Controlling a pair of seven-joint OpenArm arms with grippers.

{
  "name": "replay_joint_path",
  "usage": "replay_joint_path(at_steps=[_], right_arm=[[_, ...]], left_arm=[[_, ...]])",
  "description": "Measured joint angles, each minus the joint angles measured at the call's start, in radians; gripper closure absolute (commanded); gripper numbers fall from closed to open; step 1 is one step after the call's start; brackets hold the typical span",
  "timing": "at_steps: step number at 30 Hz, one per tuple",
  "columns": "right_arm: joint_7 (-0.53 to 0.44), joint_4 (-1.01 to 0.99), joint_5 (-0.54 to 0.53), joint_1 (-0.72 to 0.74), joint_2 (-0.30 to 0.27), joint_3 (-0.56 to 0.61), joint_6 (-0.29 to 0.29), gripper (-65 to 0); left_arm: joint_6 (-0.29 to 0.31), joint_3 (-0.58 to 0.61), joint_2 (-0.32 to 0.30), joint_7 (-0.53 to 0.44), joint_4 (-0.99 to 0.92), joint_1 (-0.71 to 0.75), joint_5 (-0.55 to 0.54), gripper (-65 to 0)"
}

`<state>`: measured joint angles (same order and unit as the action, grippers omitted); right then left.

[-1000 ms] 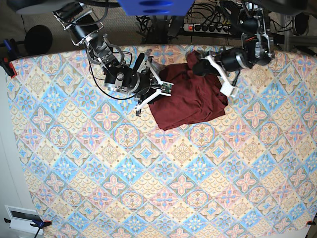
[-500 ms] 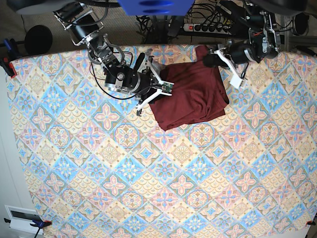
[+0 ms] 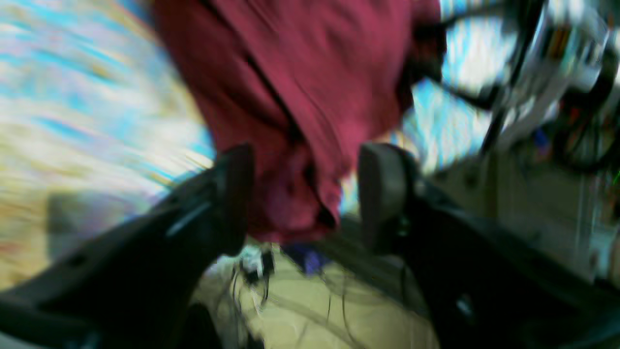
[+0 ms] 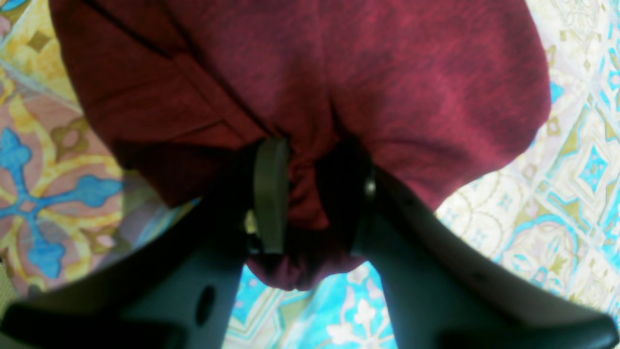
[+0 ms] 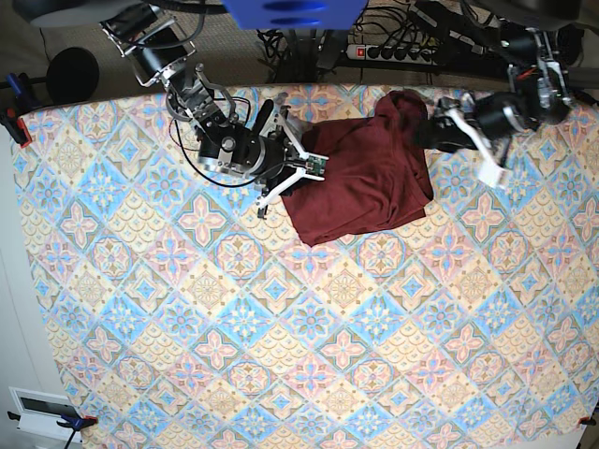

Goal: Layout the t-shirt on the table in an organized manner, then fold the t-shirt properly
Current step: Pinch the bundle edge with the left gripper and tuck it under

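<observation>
The maroon t-shirt lies bunched at the far middle of the patterned table. My right gripper is at the shirt's left edge. In the right wrist view, that gripper is shut on a bunch of t-shirt cloth. My left gripper sits just right of the shirt's upper right corner. The blurred left wrist view shows this gripper with its jaws wide apart. There the t-shirt edge hangs loose between the fingers, pinched by neither.
A power strip and cables lie beyond the table's far edge. A black round object and a clamp sit at the far left corner. A white device is at the near left corner.
My left gripper has opened, let go of the shirt's upper right corner and drawn back to the right. The corner is still in the air. The right arm has not moved.
</observation>
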<state>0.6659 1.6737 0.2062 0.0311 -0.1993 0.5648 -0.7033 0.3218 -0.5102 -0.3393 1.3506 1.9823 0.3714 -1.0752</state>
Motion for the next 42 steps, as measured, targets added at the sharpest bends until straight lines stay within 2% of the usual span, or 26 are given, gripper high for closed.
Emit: replay_joint_path(at_steps=[6,11,13,17,20,23,27,30,35,42], right_arm=[[0.000,0.001,-0.003,0.000,0.000,0.000,0.000,-17.6],[0.003,0.002,0.000,0.000,0.000,0.001,0.000,-17.6],[0.004,0.003,0.000,-0.001,0.000,0.001,0.000,-17.6],[0.019,0.010,0.000,-0.002,0.000,0.001,0.000,-17.6],[0.023,0.015,0.000,-0.001,0.000,0.001,0.000,-17.6],[0.023,0.015,0.000,-0.001,0.000,0.001,0.000,-17.6],[0.024,0.015,0.000,-0.001,0.000,0.001,0.000,-17.5],[0.025,0.015,0.000,-0.001,0.000,0.001,0.000,-17.5],[0.022,0.015,0.000,0.000,0.001,0.001,0.000,-17.5],[0.019,0.012,-0.003,-0.001,0.000,0.001,0.000,-17.5]], left_arm=[[0.000,-0.004,0.049,-0.004,-0.161,-0.168,0.058,-36.3],[-0.004,0.060,0.078,-0.005,-0.312,-0.282,0.174,-36.3],[-0.005,0.076,0.094,-0.051,-0.333,-0.305,0.203,-36.3],[-0.006,0.139,0.102,-0.092,-0.340,-0.305,0.256,-36.3],[-0.003,0.195,0.132,-0.103,-0.391,-0.335,0.295,-35.6],[-0.005,0.197,0.156,-0.109,-0.436,-0.358,0.307,-27.2],[-0.005,0.159,0.180,-0.123,-0.434,-0.375,0.314,0.0],[-0.004,0.076,0.213,-0.145,-0.434,-0.388,0.308,-2.1],[-0.005,-0.044,0.222,-0.140,-0.434,-0.383,0.250,-0.1],[-0.005,-0.053,0.223,-0.141,-0.438,-0.385,0.250,-0.8]])
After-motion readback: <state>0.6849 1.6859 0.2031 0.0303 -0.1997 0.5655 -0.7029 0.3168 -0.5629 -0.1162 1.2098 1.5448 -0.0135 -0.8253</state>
